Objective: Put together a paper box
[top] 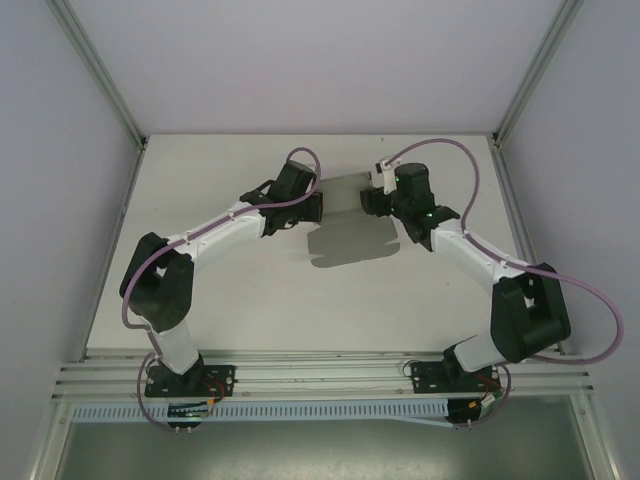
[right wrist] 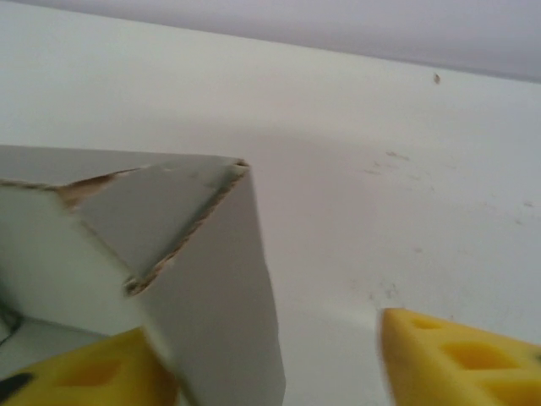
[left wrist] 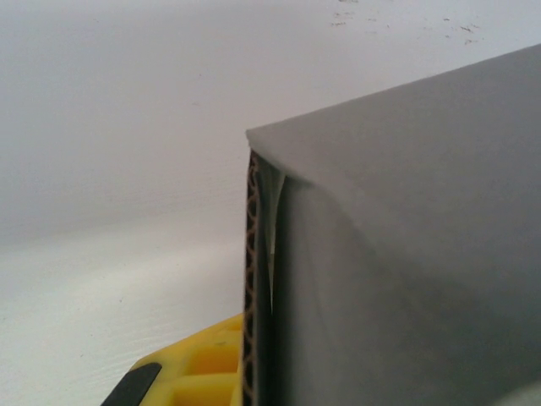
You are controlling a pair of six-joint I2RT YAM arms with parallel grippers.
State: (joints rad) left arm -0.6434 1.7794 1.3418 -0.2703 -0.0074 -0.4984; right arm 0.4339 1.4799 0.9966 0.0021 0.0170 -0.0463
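Standing part-folded midway on the white counter (top: pixel 250 300), the grey cardboard paper box (top: pixel 345 245) was pinched in the clenched left gripper (top: pixel 312 207), while the released right gripper (top: pixel 370 200) straddled a raised flap (right wrist: pixel 194 279), which could crumple or spring back if closed on crookedly.

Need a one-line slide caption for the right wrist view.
Open right jaws straddle a raised corner of the grey paper box over the white table.

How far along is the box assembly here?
Partway: the paper box shows a raised wall and a folded corner, but is not yet closed. The left gripper is shut on one wall; the right gripper stands open around the corner flap. Folding and tucking remain.
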